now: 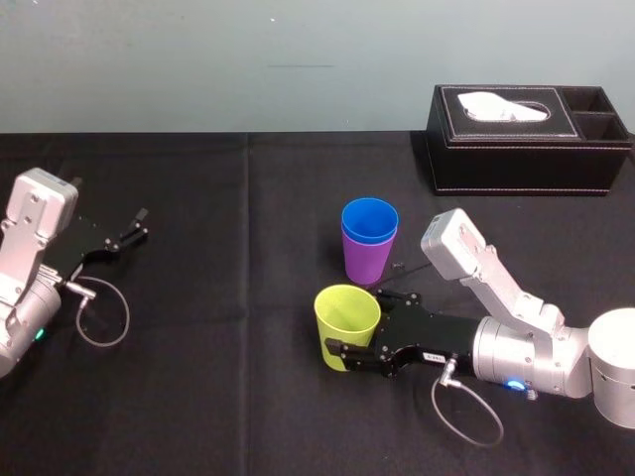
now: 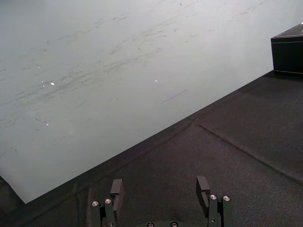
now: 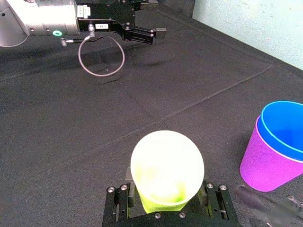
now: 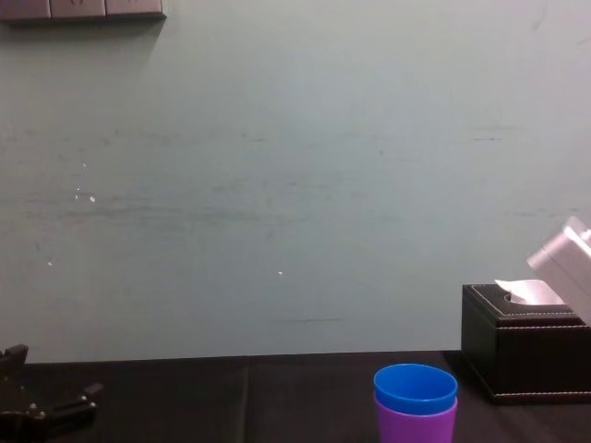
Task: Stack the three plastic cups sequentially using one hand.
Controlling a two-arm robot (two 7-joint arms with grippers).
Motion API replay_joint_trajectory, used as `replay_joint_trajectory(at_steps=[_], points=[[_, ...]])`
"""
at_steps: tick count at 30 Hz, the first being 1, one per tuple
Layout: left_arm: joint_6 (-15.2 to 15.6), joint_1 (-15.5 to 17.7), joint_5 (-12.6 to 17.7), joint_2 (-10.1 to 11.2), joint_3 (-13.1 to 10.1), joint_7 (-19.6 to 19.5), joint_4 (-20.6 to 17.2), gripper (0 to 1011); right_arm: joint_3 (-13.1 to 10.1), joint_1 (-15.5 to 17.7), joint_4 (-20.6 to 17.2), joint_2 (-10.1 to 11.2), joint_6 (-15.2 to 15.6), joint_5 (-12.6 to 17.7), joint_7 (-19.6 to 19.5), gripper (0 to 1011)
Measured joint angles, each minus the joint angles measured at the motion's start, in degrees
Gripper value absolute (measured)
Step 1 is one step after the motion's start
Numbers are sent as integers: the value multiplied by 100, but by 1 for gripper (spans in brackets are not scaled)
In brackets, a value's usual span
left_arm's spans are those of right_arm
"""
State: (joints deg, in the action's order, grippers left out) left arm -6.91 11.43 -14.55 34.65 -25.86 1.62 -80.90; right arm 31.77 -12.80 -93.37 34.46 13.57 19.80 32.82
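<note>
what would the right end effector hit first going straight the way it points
The right end effector grips the yellow-green cup; beyond it lies bare cloth, then probably the left end effector far across, though depth is unclear.

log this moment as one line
right gripper: shut on yellow-green cup | blue cup: nested in purple cup | left gripper: parked, open

We see a black tissue box (image 1: 526, 149) at far right on the black cloth (image 1: 218, 397), white tissue (image 1: 504, 107) poking out. We note a scuffed pale wall (image 1: 198, 59) behind.
</note>
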Motion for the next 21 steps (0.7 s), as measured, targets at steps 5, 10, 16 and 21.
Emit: replay_joint_trajectory(at_steps=[5, 10, 16, 21], points=[[0, 0, 0, 0, 0, 0, 0, 1011, -1, 3, -3, 3, 0, 0, 0, 734], [0, 0, 0, 0, 0, 0, 0, 1011, -2, 4, -6, 5, 0, 0, -1, 734], [0, 0, 0, 0, 0, 0, 0, 1011, -2, 4, -6, 6, 0, 0, -2, 734], [0, 0, 0, 0, 0, 0, 0, 1012, -2, 4, -6, 6, 1, 0, -5, 734]])
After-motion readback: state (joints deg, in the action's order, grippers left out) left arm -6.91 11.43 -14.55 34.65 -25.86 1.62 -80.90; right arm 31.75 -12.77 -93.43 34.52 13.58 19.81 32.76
